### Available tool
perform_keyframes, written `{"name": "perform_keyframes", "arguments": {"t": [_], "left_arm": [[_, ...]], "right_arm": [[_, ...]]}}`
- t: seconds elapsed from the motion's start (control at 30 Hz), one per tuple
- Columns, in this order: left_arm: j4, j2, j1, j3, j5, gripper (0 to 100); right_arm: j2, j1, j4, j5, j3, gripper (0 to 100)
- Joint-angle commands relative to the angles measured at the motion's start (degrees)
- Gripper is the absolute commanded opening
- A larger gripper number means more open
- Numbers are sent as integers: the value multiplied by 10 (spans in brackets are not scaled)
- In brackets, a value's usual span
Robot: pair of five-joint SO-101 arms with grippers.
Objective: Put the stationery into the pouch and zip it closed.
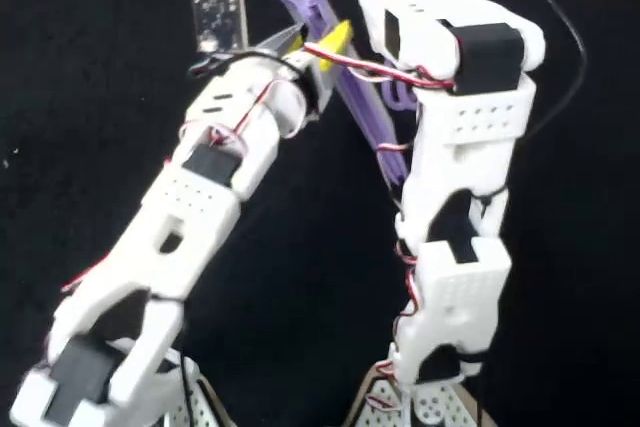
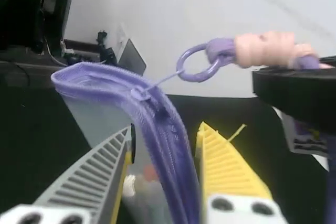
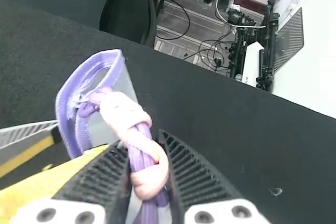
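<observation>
A purple pouch (image 1: 350, 97) with clear walls is held up off the black table, zipper edge upward. My left gripper (image 1: 315, 52) is part open around that zipper edge; in the left wrist view its grey and yellow fingers (image 2: 226, 171) stand on both sides of it. The slider sits near the pouch's top end, and a purple ring (image 2: 195, 67) joins it to a pink and purple braided cord (image 2: 265, 48). My right gripper (image 3: 142, 142) is shut on this cord (image 3: 128, 116), just beyond the pouch's end (image 3: 102, 77). Blurred shapes show through the pouch wall.
A small printed card (image 1: 218, 19) lies flat on the black table (image 1: 90, 147) at the back left. The right arm's white body (image 1: 465, 147) stands upright close beside the pouch. A chair and cables (image 3: 210, 19) lie beyond the table's edge.
</observation>
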Motion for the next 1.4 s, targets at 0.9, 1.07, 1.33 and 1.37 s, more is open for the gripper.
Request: {"name": "perform_keyframes", "arguments": {"t": [0.9,1.07,1.33,1.37], "left_arm": [[-11,78,44,-49,-8,41],[-11,58,80,-15,-68,29],[-11,-93,121,112,-125,29],[-11,-117,121,129,-125,29]], "right_arm": [[-51,79,17,40,73,11],[-51,100,17,41,73,11],[-102,96,18,57,115,11],[-117,95,18,57,136,11]]}}
